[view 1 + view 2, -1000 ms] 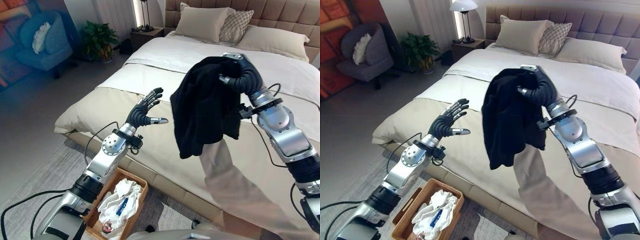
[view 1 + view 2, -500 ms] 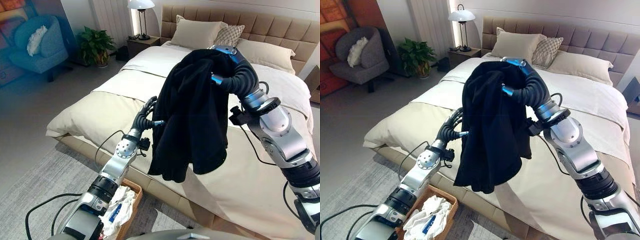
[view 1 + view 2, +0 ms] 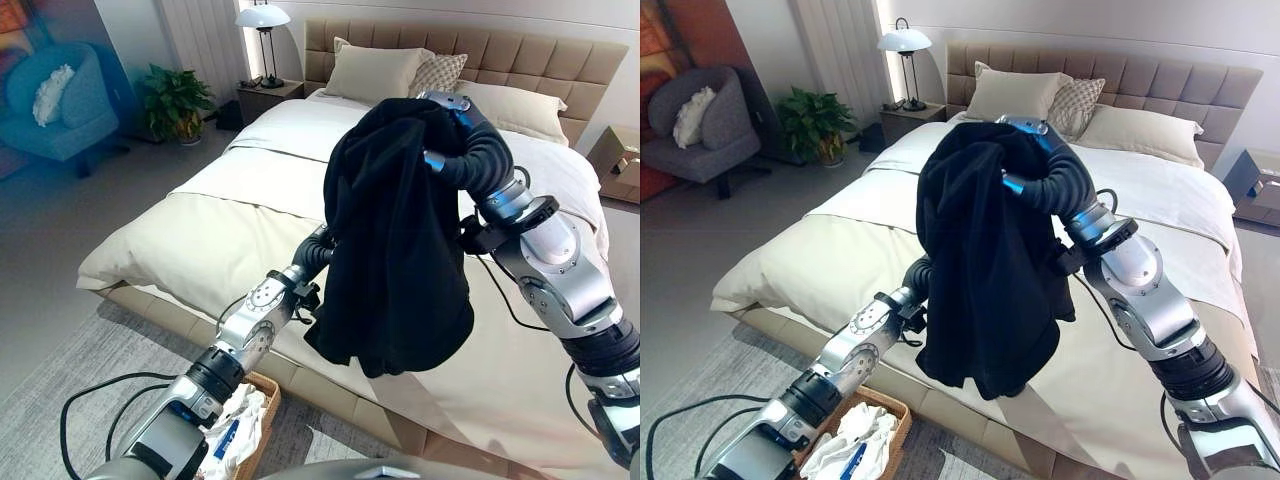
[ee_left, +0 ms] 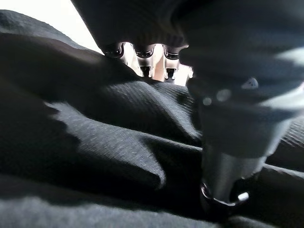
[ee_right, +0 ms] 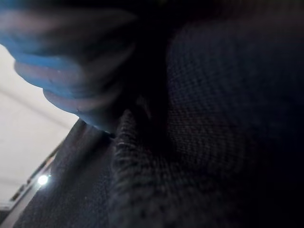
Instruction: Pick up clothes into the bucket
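garment point(image 3: 395, 250) hangs over the bed point(image 3: 200, 230), draped from right hand point(image 3: 462, 135), which grips its top | left hand point(image 4: 152, 64) buried in the cloth, state unclear | basket point(image 3: 885, 410) below the bed edge, by left arm | advice: gather the hem, lower slowly over basket

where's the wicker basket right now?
In the eye views the wicker basket sits on the floor at the bed's foot, lower left, under the left forearm, already holding white clothes.
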{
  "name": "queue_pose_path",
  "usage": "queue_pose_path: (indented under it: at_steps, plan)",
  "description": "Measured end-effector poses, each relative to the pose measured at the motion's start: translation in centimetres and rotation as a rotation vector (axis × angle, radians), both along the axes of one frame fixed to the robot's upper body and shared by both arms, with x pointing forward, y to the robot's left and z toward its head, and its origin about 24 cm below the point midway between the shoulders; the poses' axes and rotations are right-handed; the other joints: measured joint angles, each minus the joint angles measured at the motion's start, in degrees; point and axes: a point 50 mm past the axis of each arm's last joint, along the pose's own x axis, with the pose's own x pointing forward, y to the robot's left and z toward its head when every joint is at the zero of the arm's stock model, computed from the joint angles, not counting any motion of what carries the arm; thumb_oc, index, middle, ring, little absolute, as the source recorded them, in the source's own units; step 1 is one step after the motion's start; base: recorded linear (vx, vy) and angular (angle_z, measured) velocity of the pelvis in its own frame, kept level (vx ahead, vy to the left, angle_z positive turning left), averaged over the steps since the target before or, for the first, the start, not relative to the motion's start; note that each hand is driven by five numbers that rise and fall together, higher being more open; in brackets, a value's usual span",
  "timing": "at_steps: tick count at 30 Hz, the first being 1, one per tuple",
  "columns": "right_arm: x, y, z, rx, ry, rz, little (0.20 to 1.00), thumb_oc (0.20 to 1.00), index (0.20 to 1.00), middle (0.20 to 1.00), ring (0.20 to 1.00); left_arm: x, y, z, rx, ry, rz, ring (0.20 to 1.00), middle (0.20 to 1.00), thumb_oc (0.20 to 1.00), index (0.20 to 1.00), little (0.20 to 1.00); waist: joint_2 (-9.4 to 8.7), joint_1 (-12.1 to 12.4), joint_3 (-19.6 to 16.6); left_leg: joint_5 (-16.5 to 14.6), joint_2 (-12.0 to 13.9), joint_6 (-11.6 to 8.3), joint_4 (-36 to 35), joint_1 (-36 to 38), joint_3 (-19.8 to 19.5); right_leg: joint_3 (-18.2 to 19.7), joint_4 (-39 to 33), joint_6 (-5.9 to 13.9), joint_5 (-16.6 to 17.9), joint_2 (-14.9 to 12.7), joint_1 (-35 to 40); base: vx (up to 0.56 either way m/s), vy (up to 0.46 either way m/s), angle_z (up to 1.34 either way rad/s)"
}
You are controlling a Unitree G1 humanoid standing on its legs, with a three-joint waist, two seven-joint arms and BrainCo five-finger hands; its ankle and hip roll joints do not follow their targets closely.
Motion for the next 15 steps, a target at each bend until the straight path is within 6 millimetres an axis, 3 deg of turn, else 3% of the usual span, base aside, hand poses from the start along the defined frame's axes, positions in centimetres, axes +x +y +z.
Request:
queue_pose_path:
  at_steps: [7,15]
  plan:
    - [0.6,0.0,-1.4,0.032,0.059,-0.006,0.2,0.2,0.2,0.2,0.2,-1.4,-0.6,-1.6,-0.205,0.126,-0.016,0.2,0.2,0.2,0.2,0.2,0.06,0.35,-0.79,-0.01,0.02,-0.01,-0.01,-0.04,-0.14,-0.08,-0.64,-0.04,0.36,0.07,0.31,0.0,0.0,0.0]
    - [1.0,-0.6,-4.1,0.112,0.163,-0.057,0.2,0.2,0.2,0.2,0.2,-2.3,0.2,-3.3,-0.402,0.242,0.101,0.2,0.2,0.2,0.2,0.2,-0.01,0.74,-1.33,-0.02,0.06,0.0,-0.02,-0.25,-0.19,-0.16,-0.59,-0.03,0.35,0.05,-0.05,0.0,0.0,0.0]
